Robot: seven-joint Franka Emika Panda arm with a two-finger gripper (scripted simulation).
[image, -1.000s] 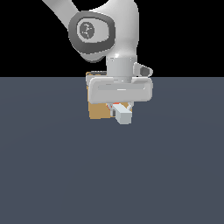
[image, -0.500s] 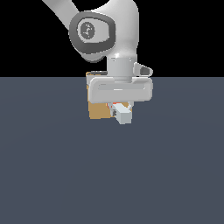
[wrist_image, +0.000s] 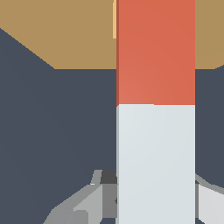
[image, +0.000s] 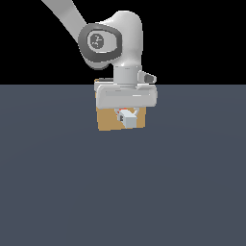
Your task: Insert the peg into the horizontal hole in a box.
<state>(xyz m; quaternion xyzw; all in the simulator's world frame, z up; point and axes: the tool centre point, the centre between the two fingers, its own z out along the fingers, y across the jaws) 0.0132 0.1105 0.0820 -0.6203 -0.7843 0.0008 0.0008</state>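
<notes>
The tan box [image: 108, 121] stands on the dark floor, right behind the arm's hand. My gripper [image: 128, 116] is shut on the peg [image: 129, 120], whose pale end faces the exterior camera with a bit of orange-red above it. In the wrist view the peg [wrist_image: 155, 131] runs away from me, pale part near, orange-red part [wrist_image: 155, 52] far, its tip at the box's face [wrist_image: 57, 30]. My gripper [wrist_image: 151, 208] holds the pale part between grey fingers [wrist_image: 89, 203]. The horizontal hole is hidden behind the peg.
A flat dark grey-blue floor [image: 125, 192] spreads all round the box. The white arm [image: 113, 43] rises above the box toward the exterior view's left. No other object shows.
My gripper and the peg have shifted toward the exterior view's left, from the box's right edge to in front of its middle. The box has not moved.
</notes>
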